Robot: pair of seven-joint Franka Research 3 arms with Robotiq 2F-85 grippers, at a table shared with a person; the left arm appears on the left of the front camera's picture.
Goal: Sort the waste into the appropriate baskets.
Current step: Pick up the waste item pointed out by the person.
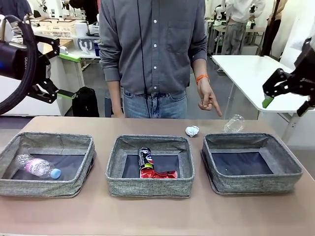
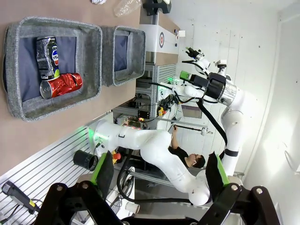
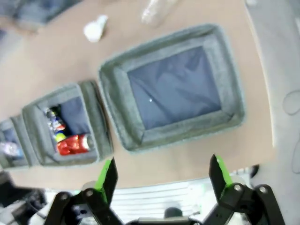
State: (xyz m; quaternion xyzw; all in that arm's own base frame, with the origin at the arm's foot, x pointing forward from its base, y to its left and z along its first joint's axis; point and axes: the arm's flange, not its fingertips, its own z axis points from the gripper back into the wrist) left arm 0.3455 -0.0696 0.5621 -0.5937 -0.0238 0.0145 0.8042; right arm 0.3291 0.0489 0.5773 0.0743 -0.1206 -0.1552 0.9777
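Three grey woven baskets stand in a row: left (image 1: 39, 187), middle (image 1: 147, 188), right (image 1: 256, 184). A clear bottle (image 1: 37, 167) lies in the left one. The dark printed can (image 1: 145, 157) and crushed red can (image 1: 158, 173) lie in the middle one; the right one holds nothing. The foil ball (image 1: 192, 131) and second clear bottle (image 1: 234, 123) lie on the table behind the right basket. My left gripper (image 1: 61, 69) hangs open high at the left, my right gripper (image 1: 288, 98) open high at the right. From the right wrist, the right basket (image 3: 110, 93) lies below the gripper (image 3: 163, 172).
A person stands at the far side, one hand (image 1: 206, 101) pointing down towards the foil ball and bottle. A white table (image 1: 246, 69) stands behind at the right. Bare tabletop (image 1: 157, 216) runs in front of the baskets.
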